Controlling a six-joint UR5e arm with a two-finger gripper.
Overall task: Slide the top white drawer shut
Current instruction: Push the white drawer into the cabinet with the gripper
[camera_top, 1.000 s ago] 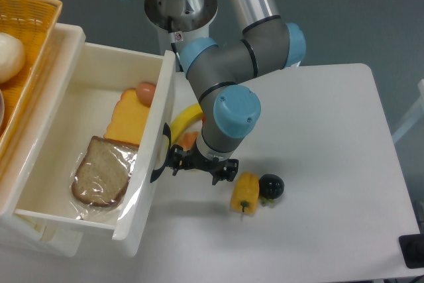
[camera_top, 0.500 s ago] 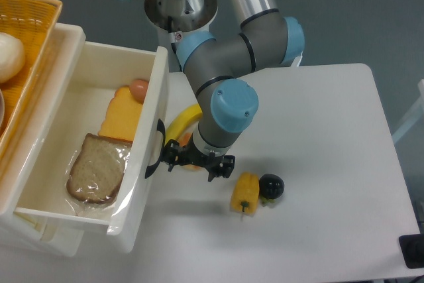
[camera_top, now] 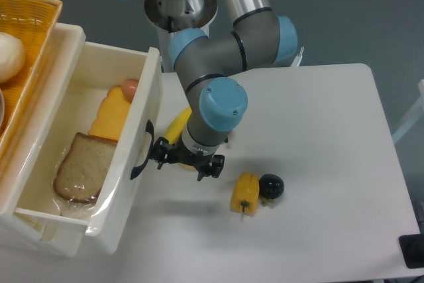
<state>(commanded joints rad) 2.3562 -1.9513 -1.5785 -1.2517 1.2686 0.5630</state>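
Light is bright, even and diffuse, seemingly from overhead. The white table (camera_top: 318,137) is near overexposed, with soft shadows under the arm and beside the yellow pepper (camera_top: 244,192). Gloss glints on the top white drawer (camera_top: 136,164) front. Focus is sharp, with slight graininess and no obvious edge distortion.

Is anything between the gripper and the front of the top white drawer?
No. In the camera view the gripper sits right beside the black handle on the top white drawer, with nothing between them; contact itself cannot be told.
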